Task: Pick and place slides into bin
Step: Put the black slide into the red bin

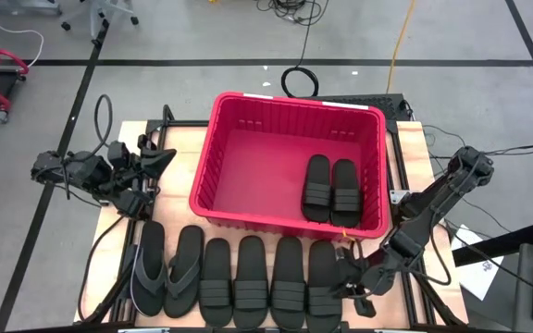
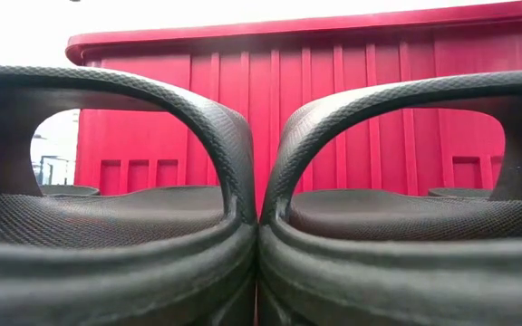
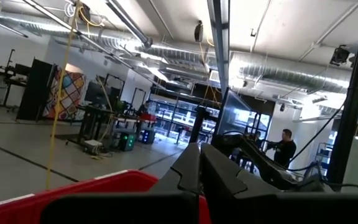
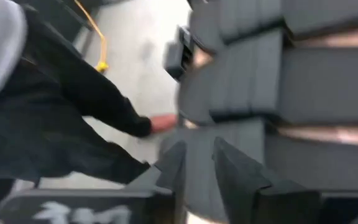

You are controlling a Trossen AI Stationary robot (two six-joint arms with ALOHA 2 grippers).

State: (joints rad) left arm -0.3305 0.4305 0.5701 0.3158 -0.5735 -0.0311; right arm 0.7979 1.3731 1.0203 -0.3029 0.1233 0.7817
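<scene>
The red bin (image 1: 248, 157) stands at the table's middle with two ribbed black slides (image 1: 331, 188) lying flat inside, by its right wall. In front of it lies a row of slides: two thong flip-flops (image 1: 167, 270) at the left, then several ribbed ones (image 1: 271, 282). My right gripper (image 1: 354, 289) is open by the near right end of the row, beside the rightmost slide (image 1: 322, 277); in its wrist view the fingers (image 4: 235, 174) point at ribbed straps (image 4: 247, 74). My left gripper (image 3: 199, 168) is shut, held up left of the bin.
In the right wrist view a person's dark sleeve (image 4: 73, 124) and hand (image 4: 163, 123) reach in near the slides. The low view is filled by two slide straps (image 2: 152, 118) in front of the bin's wall (image 2: 333, 91). Cables lie on the floor beyond the table.
</scene>
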